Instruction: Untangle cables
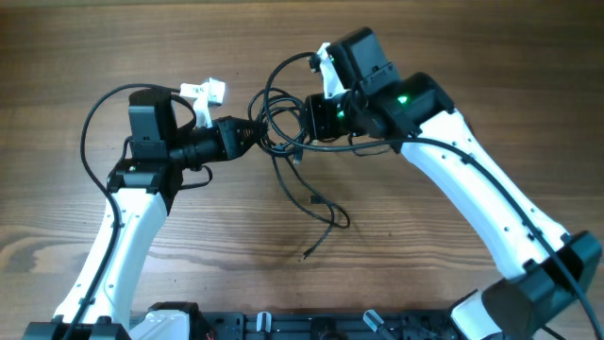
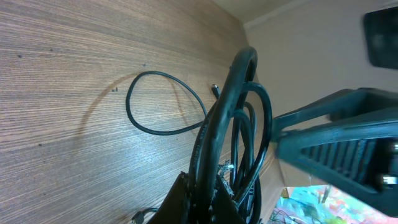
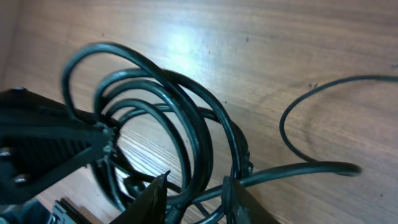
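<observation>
Cables bunched mid-tabletop, lifted between both hands, tail trailing toward the near edge. Left hand clenched on the coil. Right hand straddles strands, can't tell if it's gripping. Advice: separate slowly, one loop at a time, don't cinch.

A robotics lab bench: two white robot arms at a wood-grain table.

Wood-grain table, loose cables trailing across it
</observation>
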Controlling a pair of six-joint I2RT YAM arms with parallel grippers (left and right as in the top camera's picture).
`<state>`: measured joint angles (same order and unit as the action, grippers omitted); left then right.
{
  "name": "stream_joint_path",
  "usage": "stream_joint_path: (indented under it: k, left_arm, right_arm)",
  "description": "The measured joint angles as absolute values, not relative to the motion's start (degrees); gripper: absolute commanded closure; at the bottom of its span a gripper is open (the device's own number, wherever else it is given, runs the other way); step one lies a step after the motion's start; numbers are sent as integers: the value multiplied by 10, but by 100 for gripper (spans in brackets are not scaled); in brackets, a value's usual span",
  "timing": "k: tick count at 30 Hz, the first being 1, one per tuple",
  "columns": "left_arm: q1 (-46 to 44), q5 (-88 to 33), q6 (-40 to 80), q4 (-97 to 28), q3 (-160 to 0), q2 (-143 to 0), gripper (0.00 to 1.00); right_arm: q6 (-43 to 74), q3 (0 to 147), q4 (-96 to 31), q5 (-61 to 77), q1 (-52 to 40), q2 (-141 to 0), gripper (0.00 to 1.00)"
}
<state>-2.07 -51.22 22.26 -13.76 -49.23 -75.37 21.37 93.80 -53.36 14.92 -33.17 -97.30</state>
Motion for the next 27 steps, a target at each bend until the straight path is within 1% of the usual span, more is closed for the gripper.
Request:
stream_joint_path:
  k: [6, 9, 10, 13, 14, 20, 23, 27]
  left_arm:
    - [-18, -506, 225, -138, -492, -754, 96]
    - [-17, -504, 225, -138, -492, -754, 96]
    - [-17, -503, 225, -138, -492, -754, 96]
    - [-17, -498, 225, -140, -492, -754, 96]
    - [-16, -496, 226, -140, -492, -754, 96]
    - [-14, -484, 227, -153, -493, -754, 96]
    - [-16, -487, 229, -171, -494, -753, 96]
    - [-24, -508, 215, -194, -505, -744, 96]
  right_arm:
    - [205, 937, -508, 167, -366, -1004, 68]
    - [205, 937, -506, 160, -373, -1006, 72]
    - [205, 937, -505, 154, -375, -1010, 76]
    - [206, 937, -502, 147, -375, -1018, 92]
    - [206, 937, -500, 143, -375, -1019, 95]
    - [213, 941, -492, 142, -369, -1015, 96]
    - [223, 943, -480, 157, -349, -981, 96]
    - [253, 945, -433, 201, -318, -920, 96]
